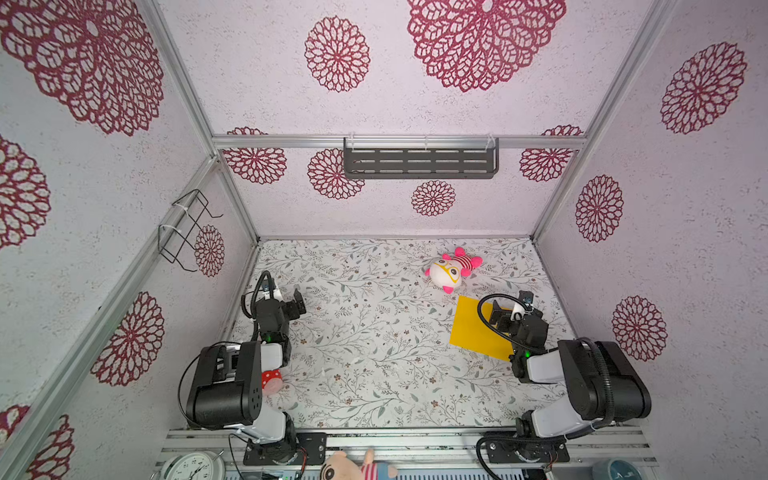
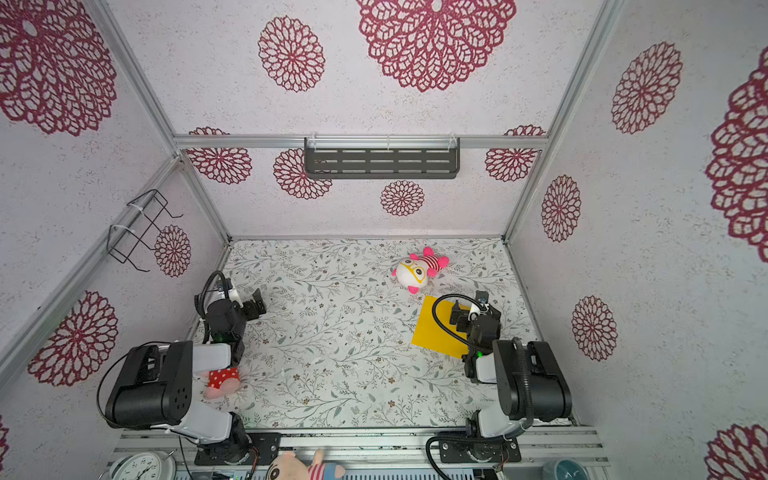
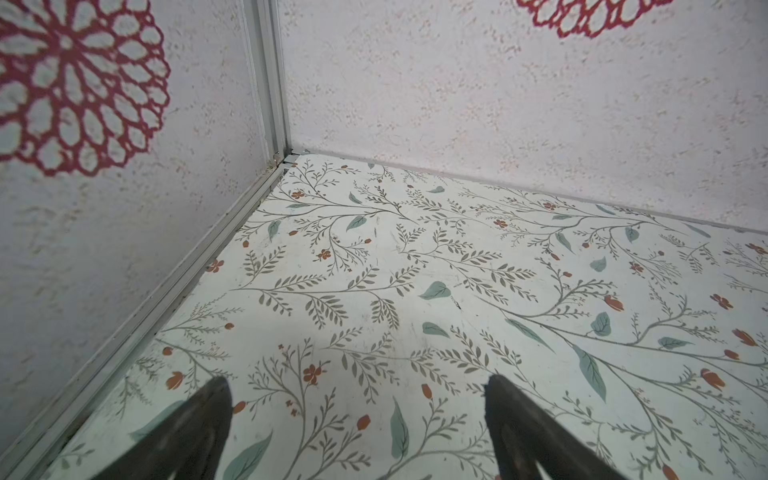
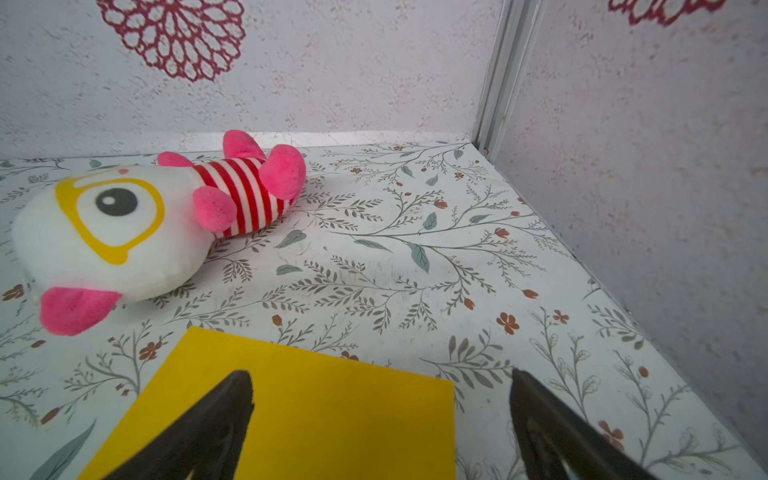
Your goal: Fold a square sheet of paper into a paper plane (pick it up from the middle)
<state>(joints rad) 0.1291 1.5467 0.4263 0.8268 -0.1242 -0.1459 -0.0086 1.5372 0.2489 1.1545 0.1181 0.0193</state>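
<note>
The square sheet of paper [image 1: 469,328] was pictured flat and unfolded on the table [image 1: 353,332] near the pink-and-white plush toy [image 1: 451,270], under the wide-open, empty right pincer [image 4: 380,374], the left pincer [image 3: 357,382] likewise spread.

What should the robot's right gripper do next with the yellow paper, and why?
Probably lower the right gripper toward the middle of the square sheet of paper: the sheet lies flat and unfolded on the table, and the open gripper hangs over it, holding nothing.
</note>
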